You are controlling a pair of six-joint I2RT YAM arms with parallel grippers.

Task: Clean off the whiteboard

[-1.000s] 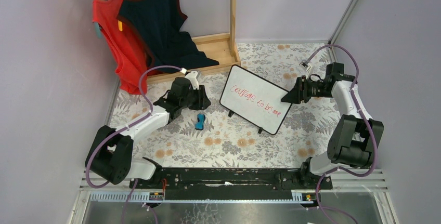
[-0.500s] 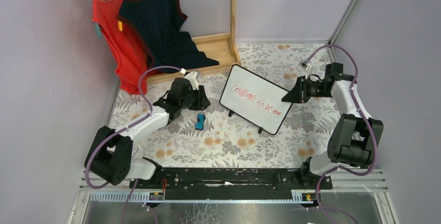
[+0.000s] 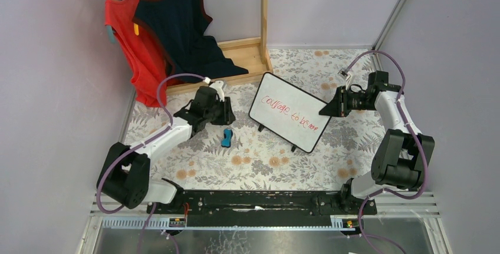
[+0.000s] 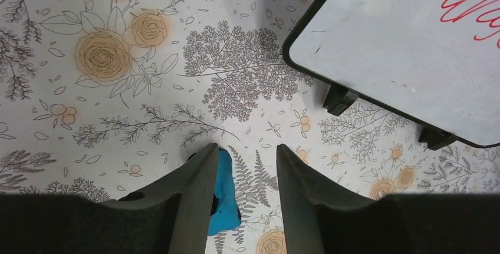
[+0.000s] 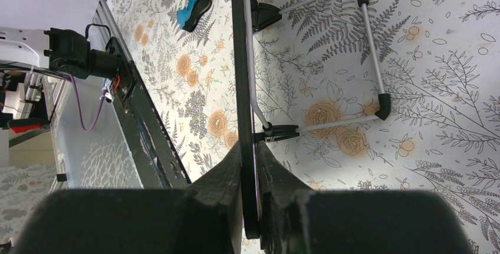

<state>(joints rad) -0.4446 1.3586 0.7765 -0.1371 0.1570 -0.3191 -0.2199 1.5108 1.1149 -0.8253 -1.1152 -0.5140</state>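
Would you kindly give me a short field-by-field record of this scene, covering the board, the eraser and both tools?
whiteboard: stands on its black feet on the floral table cover; red writing across it, not yet erased
eraser: blue, lying on the cover left of the whiteboard, not held
left tool: open, holding nothing, close to the eraser
right tool: shut on the whiteboard's right edge
background: red top and dark top hanging by a wooden rack

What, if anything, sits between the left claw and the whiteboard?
Nothing visible does. Only flowered cloth lies between the left gripper and the whiteboard. The eraser sits by the gripper's fingers, off that path. The right gripper grips the board's edge.
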